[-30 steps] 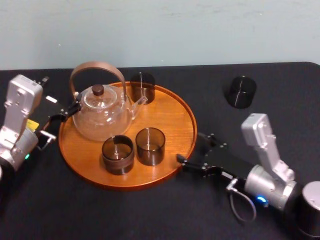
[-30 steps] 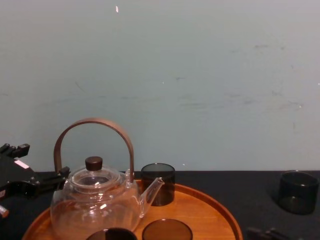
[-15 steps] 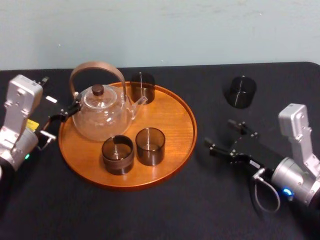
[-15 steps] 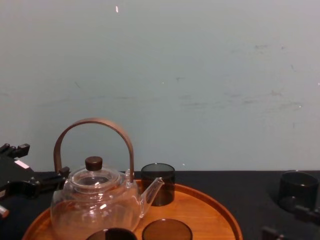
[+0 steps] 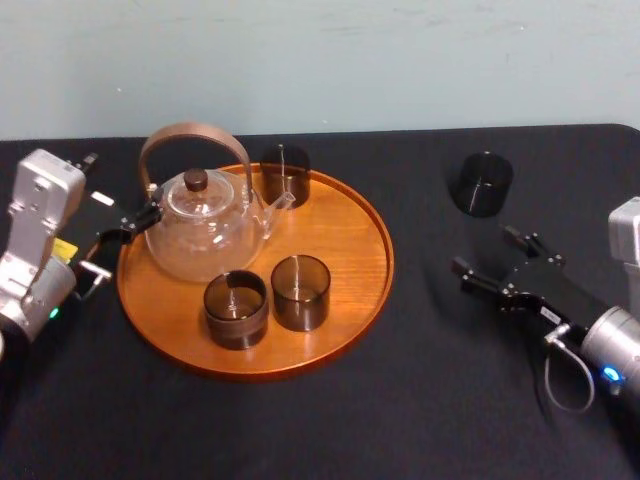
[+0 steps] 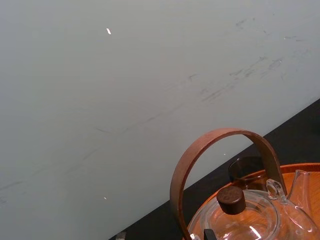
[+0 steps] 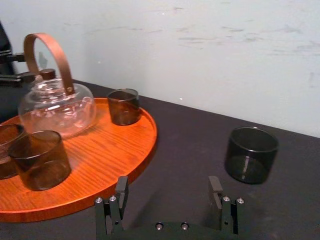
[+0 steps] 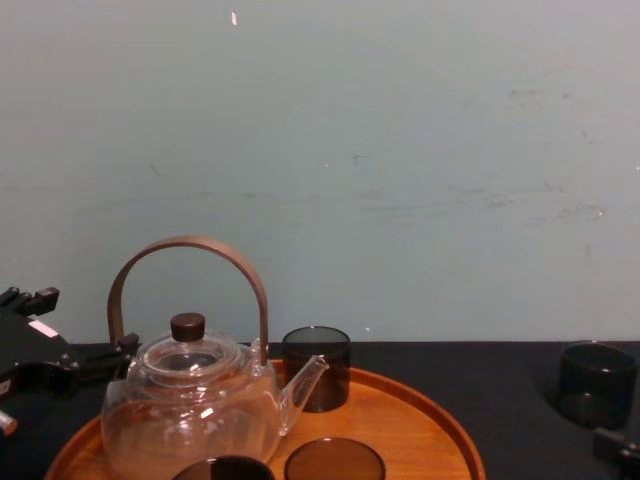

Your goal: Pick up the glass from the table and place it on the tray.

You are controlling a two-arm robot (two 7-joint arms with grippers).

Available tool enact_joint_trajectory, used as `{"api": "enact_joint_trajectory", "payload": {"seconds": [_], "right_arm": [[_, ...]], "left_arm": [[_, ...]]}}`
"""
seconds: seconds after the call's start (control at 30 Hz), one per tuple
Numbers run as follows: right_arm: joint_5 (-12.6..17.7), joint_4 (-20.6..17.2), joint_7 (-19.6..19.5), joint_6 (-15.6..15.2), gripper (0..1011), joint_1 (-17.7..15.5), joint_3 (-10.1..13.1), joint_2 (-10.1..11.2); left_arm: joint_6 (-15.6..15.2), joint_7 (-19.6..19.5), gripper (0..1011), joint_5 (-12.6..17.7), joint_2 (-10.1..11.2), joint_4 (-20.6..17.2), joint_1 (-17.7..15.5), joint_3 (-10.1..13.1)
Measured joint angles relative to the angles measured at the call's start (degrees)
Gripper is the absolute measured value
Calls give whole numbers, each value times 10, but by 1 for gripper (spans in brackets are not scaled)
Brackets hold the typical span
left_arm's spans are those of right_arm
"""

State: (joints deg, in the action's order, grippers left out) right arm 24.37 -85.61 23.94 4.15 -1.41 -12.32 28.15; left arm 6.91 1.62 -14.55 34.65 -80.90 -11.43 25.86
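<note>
A dark smoked glass stands upright on the black table, well to the right of the round orange-brown tray. My right gripper hovers low over the table just in front of that glass. It is open, with nothing between its fingers. My left gripper sits open at the tray's left edge, beside the teapot.
On the tray stand a glass teapot with a curved wooden handle and three more dark glasses. A pale wall rises behind the table's far edge. Bare table lies between the tray and the lone glass.
My right gripper has drawn back from the tray's right rim and swung rightward, ending in front of the glass on the table. The left arm and everything on the tray have stayed put.
</note>
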Motion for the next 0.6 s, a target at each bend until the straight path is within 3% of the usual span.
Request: {"api": "enact_joint_trajectory", "payload": {"seconds": [0.6], "right_arm": [[15,23,-4,1,1002,-3,36,-4]], "left_arm": [[0,0,1010,0,0,0,0,0]]}}
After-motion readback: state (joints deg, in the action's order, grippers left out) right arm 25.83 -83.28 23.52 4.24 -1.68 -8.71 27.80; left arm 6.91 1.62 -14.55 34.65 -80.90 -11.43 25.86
